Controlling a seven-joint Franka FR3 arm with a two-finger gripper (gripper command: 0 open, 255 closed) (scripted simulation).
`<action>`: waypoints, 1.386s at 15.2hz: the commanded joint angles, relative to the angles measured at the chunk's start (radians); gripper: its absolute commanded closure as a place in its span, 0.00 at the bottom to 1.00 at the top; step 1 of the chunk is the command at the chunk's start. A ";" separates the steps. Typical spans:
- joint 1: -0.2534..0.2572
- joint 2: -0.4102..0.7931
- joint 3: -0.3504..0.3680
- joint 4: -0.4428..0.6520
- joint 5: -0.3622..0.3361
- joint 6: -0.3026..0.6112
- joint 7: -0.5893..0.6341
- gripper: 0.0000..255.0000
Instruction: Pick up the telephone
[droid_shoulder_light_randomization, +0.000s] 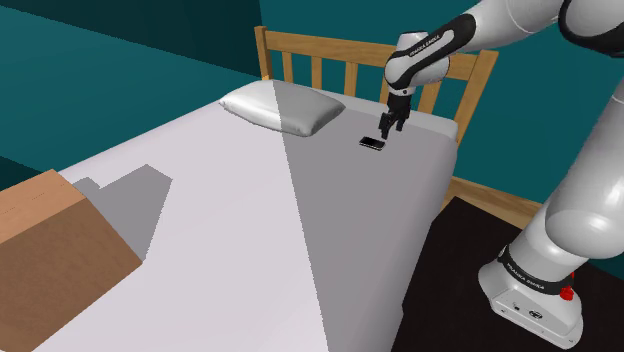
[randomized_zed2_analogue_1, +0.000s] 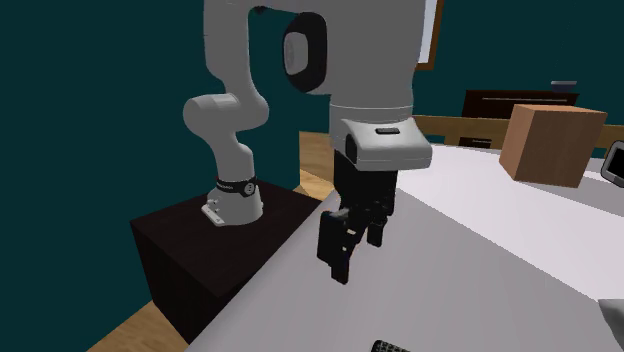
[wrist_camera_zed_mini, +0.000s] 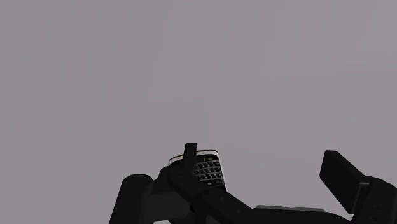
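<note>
The telephone (droid_shoulder_light_randomization: 372, 143) is a small black handset with a keypad, lying flat on the grey bed (droid_shoulder_light_randomization: 250, 210) near the headboard. My gripper (droid_shoulder_light_randomization: 388, 124) hangs just above it and slightly toward the headboard, fingers pointing down. In the wrist view the telephone (wrist_camera_zed_mini: 207, 169) lies partly behind one finger (wrist_camera_zed_mini: 189, 156), not between the two, and the gripper (wrist_camera_zed_mini: 261, 158) stands open with nothing in it. The second exterior view shows the gripper (randomized_zed2_analogue_1: 358, 250) clear of the bed, with the telephone's edge (randomized_zed2_analogue_1: 390, 347) below it.
A white pillow (droid_shoulder_light_randomization: 282, 106) lies beside the telephone against the wooden headboard (droid_shoulder_light_randomization: 330, 55). A brown box (droid_shoulder_light_randomization: 50, 240) stands at the bed's other end. The bed's edge drops off on the side toward my dark stand (randomized_zed2_analogue_1: 190, 250).
</note>
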 joint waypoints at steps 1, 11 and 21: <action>-0.012 0.080 0.001 0.049 0.029 0.033 -0.036 0.00; -0.069 0.327 0.030 0.228 0.108 0.107 -0.125 0.00; -0.074 0.359 0.038 0.225 0.120 0.141 -0.133 1.00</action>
